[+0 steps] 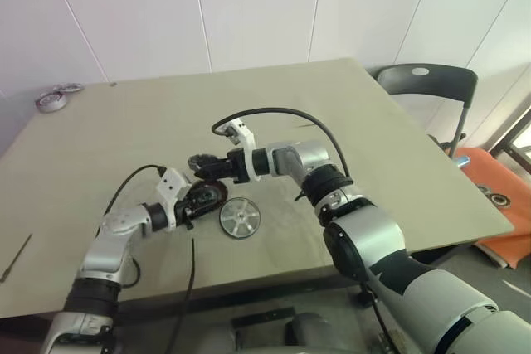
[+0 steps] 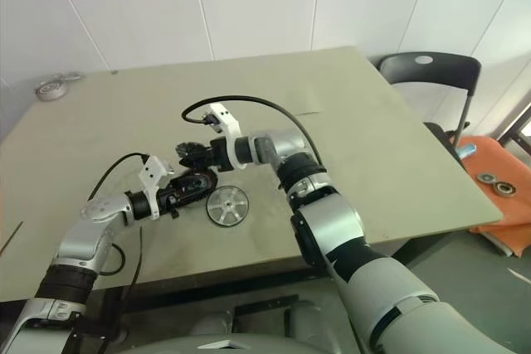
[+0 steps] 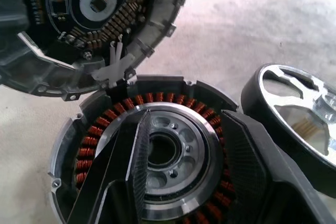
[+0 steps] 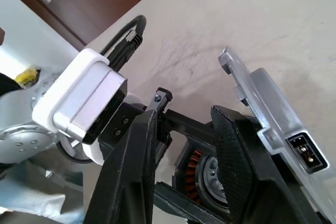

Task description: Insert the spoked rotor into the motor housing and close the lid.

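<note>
The left gripper's point(image 3: 181, 182) two black fingers point(image 3: 247, 166) stand partly open over the motor housing point(image 3: 105, 135), one finger lying across its silver centre and the other over the right side of its ring of orange-brown copper windings, with a wide gap between them and nothing pinched. In the head views this left gripper point(image 1: 192, 202) reaches in from the robot's left and is low over the housing, which rests on the beige table point(image 1: 332, 105), near its front edge. The housing's lid point(image 3: 79, 30) stands open, tilted up and back from the housing; its inner face shows a white ring at the centre and rows of small copper-coloured parts inside a grey metal shell. The right gripper point(image 4: 184, 145) comes in from the robot's right, pointing toward the left gripper, with its fingers point(image 4: 236, 166) partly apart; one finger lies against the lid's flat grey outer face point(image 4: 262, 108), but I cannot tell whether the pair actually grips the lid. The spoked rotor point(image 1: 240, 218), a flat silver disc with a dark rim, lies flat on the table just beside the housing, on the robot's right of it, and no finger touches it. A roll of tape point(image 1: 50, 102) sits at the far left corner of the table. A black chair point(image 1: 427, 84) stands beyond the table's right edge.
</note>
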